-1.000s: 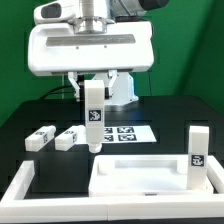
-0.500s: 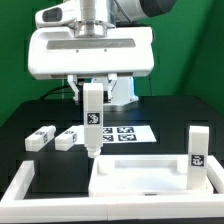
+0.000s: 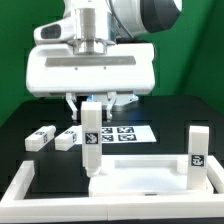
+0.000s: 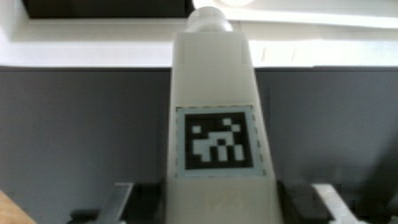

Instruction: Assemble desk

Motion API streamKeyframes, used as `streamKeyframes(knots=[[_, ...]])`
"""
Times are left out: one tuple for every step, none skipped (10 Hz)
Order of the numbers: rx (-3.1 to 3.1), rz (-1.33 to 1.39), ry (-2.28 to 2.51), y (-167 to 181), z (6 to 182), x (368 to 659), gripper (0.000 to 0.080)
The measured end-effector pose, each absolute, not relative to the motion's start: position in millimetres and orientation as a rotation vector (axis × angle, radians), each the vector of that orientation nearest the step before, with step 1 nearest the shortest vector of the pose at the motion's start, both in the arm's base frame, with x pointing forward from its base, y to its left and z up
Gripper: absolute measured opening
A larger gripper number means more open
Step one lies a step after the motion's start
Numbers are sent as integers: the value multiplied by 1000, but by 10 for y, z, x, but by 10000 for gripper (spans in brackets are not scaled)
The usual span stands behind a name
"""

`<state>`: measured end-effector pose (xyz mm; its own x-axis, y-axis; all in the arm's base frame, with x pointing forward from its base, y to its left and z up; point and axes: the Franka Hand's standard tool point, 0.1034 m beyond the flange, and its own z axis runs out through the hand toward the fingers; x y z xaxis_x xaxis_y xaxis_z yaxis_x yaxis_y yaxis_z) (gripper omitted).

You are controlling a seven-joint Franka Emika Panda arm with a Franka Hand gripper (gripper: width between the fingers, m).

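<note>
- Black table (image 3: pixel 15 128) and green backdrop (image 3: pixel 20 60) are seen around the work; every place below is given from the tabletop panel (image 3: pixel 140 180).
- The gripper (image 3: pixel 92 102) is clamped on the upper end of a white leg (image 3: pixel 91 140), and a finger (image 4: pixel 118 202) is seen on either side of it in the wrist view.
- This held leg is carried upright, its tag turned to the cameras, with its lower end at the panel's corner on the exterior view's left. Whether contact is made cannot be told.
- A standing leg (image 3: pixel 197 150) is set upright at the panel's corner on the exterior view's right.
- Two lying legs (image 3: pixel 42 136) are found beyond the panel toward the exterior view's left, and the marker board (image 3: pixel 125 133) is seen just behind it.
- For a good fit, it is judged that the held leg should be kept plumb, squared to the corner and lowered slowly. A tilt would likely be punished by jamming or by the panel being pushed aside.
</note>
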<state>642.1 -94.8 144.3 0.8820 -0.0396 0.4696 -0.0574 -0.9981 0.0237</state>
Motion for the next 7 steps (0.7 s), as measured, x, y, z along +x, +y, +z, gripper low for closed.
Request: streamKeyframes(knots=[[3018, 736, -70, -899, 1381, 6393, 290], [3022, 727, -66, -876, 1353, 6368, 290], [3026, 722, -71, -856, 1332, 6359, 290], [3030, 718, -79, -834, 1310, 6355, 290], [3032, 711, -78, -822, 1282, 6348, 290], [3034, 705, -81, -820, 1255, 6340, 290], [3038, 696, -93, -808, 1210, 6332, 290]])
